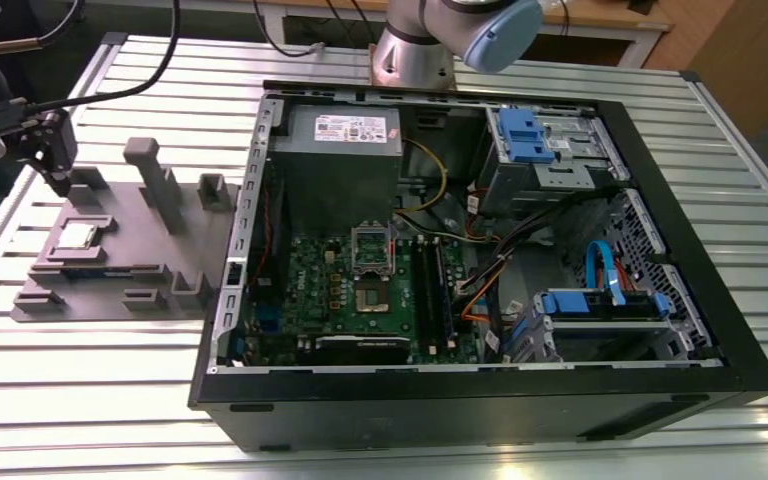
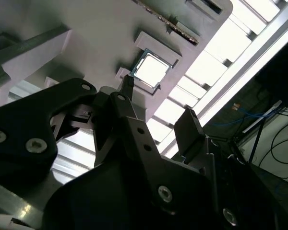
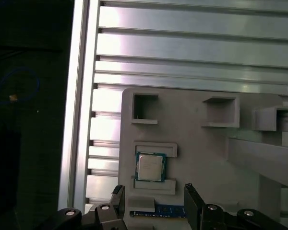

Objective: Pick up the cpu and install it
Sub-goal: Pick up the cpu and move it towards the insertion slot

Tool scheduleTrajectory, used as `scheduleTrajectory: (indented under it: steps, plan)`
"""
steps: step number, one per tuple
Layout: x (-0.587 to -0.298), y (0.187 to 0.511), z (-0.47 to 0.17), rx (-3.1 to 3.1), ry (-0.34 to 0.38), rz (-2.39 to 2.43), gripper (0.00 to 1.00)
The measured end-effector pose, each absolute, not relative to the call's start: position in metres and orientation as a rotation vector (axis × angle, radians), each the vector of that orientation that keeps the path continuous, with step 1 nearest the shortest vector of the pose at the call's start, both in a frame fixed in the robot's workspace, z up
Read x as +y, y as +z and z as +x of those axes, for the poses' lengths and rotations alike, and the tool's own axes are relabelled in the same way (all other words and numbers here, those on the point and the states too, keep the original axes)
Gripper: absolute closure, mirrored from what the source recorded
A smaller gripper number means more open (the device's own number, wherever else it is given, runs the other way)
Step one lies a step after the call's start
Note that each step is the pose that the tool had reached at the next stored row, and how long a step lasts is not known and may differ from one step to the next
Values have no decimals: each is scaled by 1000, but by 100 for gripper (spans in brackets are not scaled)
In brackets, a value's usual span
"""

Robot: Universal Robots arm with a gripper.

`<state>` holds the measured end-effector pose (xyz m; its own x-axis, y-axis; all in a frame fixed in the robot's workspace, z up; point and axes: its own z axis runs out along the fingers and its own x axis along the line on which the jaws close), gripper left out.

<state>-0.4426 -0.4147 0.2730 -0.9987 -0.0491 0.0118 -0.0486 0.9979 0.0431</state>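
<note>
- gripper [image 1: 59, 180], upper left of the exterior view: jaws apart and empty, hanging over the grey fixture [image 1: 131, 265]. if it comes down off-centre, a finger could strike the chip's lid or the pocket's raised lips.
- cpu [image 1: 80, 236], left of the exterior view: lies flat in its fixture pocket. in the first wrist view the cpu [image 3: 150, 167] sits ahead of the fingers, not between them. it offers only thin edges, so a skewed pinch could let it tilt or slip.
- blue strip [image 3: 156, 211], just beside the pocket: close to the fingers, so it could be snagged.
- socket [image 1: 373, 262], centre of the exterior view, inside the open case [image 1: 491, 395]: seating the chip tilted or turned the wrong way risks bent contacts.
- loose cables [image 1: 484, 265], right of the socket: could catch the arm.
</note>
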Motion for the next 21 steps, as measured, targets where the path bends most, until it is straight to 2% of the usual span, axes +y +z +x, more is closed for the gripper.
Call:
scheduleTrajectory:
  steps: [21]
  plan:
    - [-415,244,-443,-3127,-67,74,39]
